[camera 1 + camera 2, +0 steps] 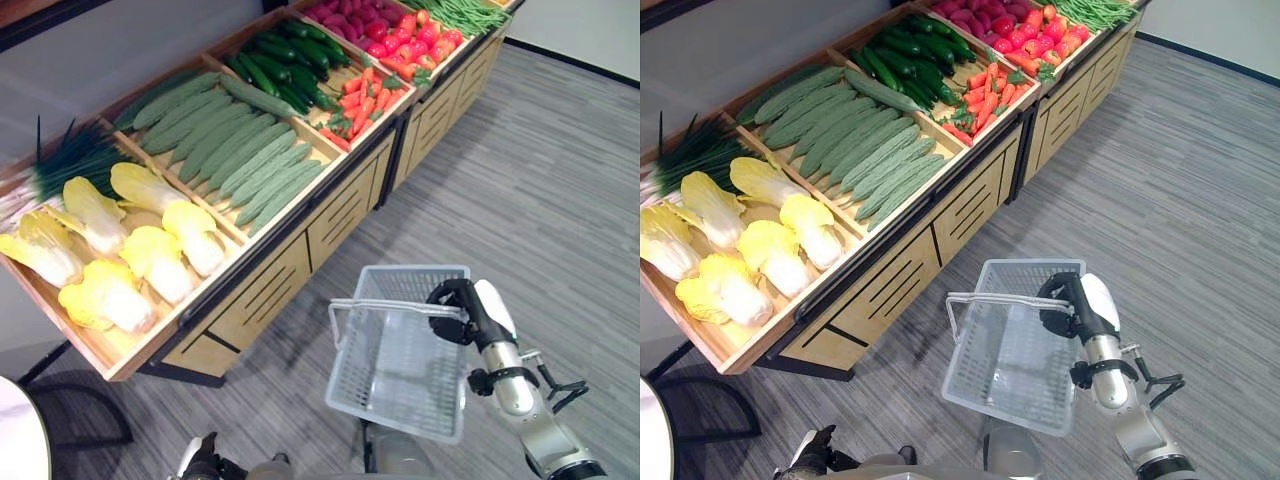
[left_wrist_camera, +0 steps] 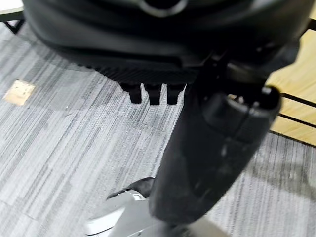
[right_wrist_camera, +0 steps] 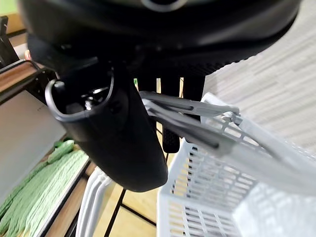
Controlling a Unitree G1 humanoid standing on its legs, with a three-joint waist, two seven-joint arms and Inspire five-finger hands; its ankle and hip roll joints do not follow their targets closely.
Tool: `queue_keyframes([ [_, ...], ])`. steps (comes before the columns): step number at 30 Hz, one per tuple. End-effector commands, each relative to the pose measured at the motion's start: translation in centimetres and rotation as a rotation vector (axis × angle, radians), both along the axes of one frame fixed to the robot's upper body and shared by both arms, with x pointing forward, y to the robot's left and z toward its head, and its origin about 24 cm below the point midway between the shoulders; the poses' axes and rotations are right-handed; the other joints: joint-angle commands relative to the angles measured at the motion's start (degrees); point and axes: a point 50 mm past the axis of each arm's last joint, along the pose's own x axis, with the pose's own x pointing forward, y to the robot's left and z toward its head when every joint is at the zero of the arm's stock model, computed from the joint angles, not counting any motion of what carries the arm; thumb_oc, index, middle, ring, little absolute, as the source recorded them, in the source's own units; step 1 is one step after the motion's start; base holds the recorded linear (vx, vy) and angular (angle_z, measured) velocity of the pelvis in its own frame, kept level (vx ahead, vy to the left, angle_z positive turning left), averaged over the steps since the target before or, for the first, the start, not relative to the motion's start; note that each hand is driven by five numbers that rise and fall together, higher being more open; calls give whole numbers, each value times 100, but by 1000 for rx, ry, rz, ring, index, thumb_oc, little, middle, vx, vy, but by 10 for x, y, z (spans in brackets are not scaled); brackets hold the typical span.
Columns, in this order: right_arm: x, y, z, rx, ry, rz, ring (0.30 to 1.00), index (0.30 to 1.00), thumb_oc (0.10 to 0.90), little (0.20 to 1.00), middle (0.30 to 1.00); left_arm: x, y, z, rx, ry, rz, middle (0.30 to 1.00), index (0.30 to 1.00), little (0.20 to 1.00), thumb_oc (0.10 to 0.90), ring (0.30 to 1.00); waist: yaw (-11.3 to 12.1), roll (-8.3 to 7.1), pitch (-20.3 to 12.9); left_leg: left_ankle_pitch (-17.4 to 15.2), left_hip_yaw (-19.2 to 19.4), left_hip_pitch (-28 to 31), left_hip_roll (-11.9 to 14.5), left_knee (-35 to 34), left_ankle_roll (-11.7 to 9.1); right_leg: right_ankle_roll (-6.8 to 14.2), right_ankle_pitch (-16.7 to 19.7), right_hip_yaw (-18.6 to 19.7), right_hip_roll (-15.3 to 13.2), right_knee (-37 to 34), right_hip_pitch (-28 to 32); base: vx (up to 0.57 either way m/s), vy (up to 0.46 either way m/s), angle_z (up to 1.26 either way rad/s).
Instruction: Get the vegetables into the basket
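Note:
A grey plastic basket (image 1: 398,372) hangs over the floor in front of the stand, with nothing inside it. My right hand (image 1: 456,303) is shut on the basket's handle (image 3: 183,117), with the thumb on one side and the fingers on the other. The vegetables lie in a long wooden stand (image 1: 262,293): pale yellow cabbages (image 1: 152,262) at the near end, then ridged green gourds (image 1: 232,152), dark cucumbers (image 1: 290,58), carrots (image 1: 368,96) and red tomatoes (image 1: 416,38). My left hand (image 1: 203,464) hangs well above the floor, fingers relaxed, holding nothing.
Green chives (image 1: 78,158) lie behind the cabbages, and green beans (image 1: 462,12) fill the far end. The stand's slatted wooden front runs diagonally to the left of the basket. Grey striped carpet (image 1: 560,180) stretches to the right. A black chair base (image 1: 70,410) stands at the lower left.

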Motion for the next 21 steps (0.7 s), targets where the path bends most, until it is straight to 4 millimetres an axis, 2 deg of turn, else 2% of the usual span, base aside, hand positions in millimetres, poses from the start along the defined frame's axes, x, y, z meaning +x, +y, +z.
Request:
queue_keyframes([
  [1, 16, 8, 67, 65, -351, 74, 300, 300, 400, 300, 300, 15, 13, 7, 48, -59, 16, 1000, 1000, 1000, 900, 1000, -145, -226, -82, 414, 239, -235, -54, 338, -11, 416, -596, 122, -410, 530, 9, 56, -188, 44],
  [3, 14, 3, 67, 54, -347, 59, 300, 300, 400, 300, 300, 19, 10, 8, 41, -75, 10, 1000, 1000, 1000, 900, 1000, -211, -247, -32, 471, 641, -382, 33, 626, -16, 337, -671, -64, -465, 510, 159, 55, -182, 55],
  [4, 14, 3, 67, 54, -347, 59, 300, 300, 400, 300, 300, 19, 10, 8, 41, -75, 10, 1000, 1000, 1000, 900, 1000, -216, -244, -28, 464, 634, -385, 37, 639, -18, 336, -672, -70, -463, 508, 165, 26, -108, 58],
  [5, 13, 0, 66, 46, -349, 45, 300, 300, 400, 300, 300, 24, 9, 9, 38, -89, 10, 1000, 1000, 1000, 900, 1000, -253, -238, -2, 508, 970, -461, 132, 637, 5, 308, -733, -200, -502, 496, 247, 14, -70, 59],
  [6, 12, -1, 66, 41, -348, 32, 300, 300, 400, 300, 300, 26, 8, 9, 36, -97, 9, 1000, 1000, 1000, 900, 1000, -265, -230, 20, 505, 1115, -513, 159, 570, 5, 313, -761, -264, -514, 484, 293, 30, -107, 83],
  [7, 9, -6, 66, 37, -359, 2, 300, 300, 400, 300, 300, 36, 6, 12, 41, -116, -16, 1000, 1000, 1000, 900, 1000, -297, -194, 47, 436, 1534, -706, 116, 167, 31, 355, -801, -523, -607, 414, 383, 24, -52, 100],
  [8, 9, -6, 66, 37, -359, 1, 300, 300, 400, 300, 300, 36, 6, 12, 41, -116, -17, 1000, 1000, 1000, 900, 1000, -302, -197, 42, 441, 1529, -705, 104, 153, 38, 361, -802, -531, -618, 409, 384, 30, -21, 110],
  [9, 7, -8, 65, 35, -363, -17, 300, 300, 400, 300, 300, 40, 4, 12, 40, -124, -34, 1000, 1000, 1000, 900, 1000, -320, -163, 35, 507, 1703, -873, 72, -101, 41, 389, -833, -653, -650, 380, 420, 75, 50, 91],
  [10, 7, -10, 66, 34, -371, -34, 300, 300, 400, 300, 300, 42, 3, 13, 46, -127, -50, 1000, 1000, 1000, 900, 1000, -317, -132, 42, 671, 1804, -1090, 94, -303, 25, 411, -872, -745, -652, 380, 468, 120, 73, 78],
  [11, 7, -10, 66, 38, -374, -41, 300, 300, 400, 300, 300, 42, 3, 13, 50, -125, -55, 1000, 1000, 1000, 900, 1000, -315, -145, 48, 805, 1861, -1193, 141, -349, -3, 417, -895, -767, -661, 389, 522, 172, 98, 67],
  [13, 7, -8, 65, 44, -373, -36, 300, 300, 400, 300, 300, 39, 5, 12, 53, -117, -56, 1000, 1000, 1000, 900, 1000, -280, -174, 53, 811, 1776, -1235, 131, -295, -3, 424, -914, -731, -670, 418, 554, 147, 101, 50],
  [16, 6, -6, 58, 53, -344, -41, 300, 300, 400, 300, 300, 34, 10, 12, 63, -96, -43, 1000, 1000, 1000, 900, 1000, -259, -207, -2, 688, 1825, -1041, 37, -475, 80, 494, -963, -628, -699, 422, 645, 161, 178, -38],
  [17, 5, -6, 53, 59, -319, -51, 300, 300, 400, 300, 300, 32, 12, 12, 64, -88, -39, 1000, 1000, 1000, 900, 1000, -246, -274, -9, 572, 1900, -961, -65, -463, 161, 555, -976, -547, -792, 436, 720, 78, 141, -48],
  [18, 5, -6, 53, 59, -319, -50, 300, 300, 400, 300, 300, 32, 12, 12, 65, -88, -39, 1000, 1000, 1000, 900, 1000, -238, -271, -20, 585, 1907, -978, -59, -467, 162, 551, -956, -540, -785, 425, 702, 115, 205, -41],
  [21, 7, -2, 47, 99, -298, -60, 300, 300, 400, 300, 300, 31, 15, 12, 66, -87, -36, 1000, 1000, 1000, 900, 1000, -156, -386, -36, 383, 1988, -925, -173, -352, 294, 657, -910, -393, -919, 439, 744, 97, 191, -23],
])
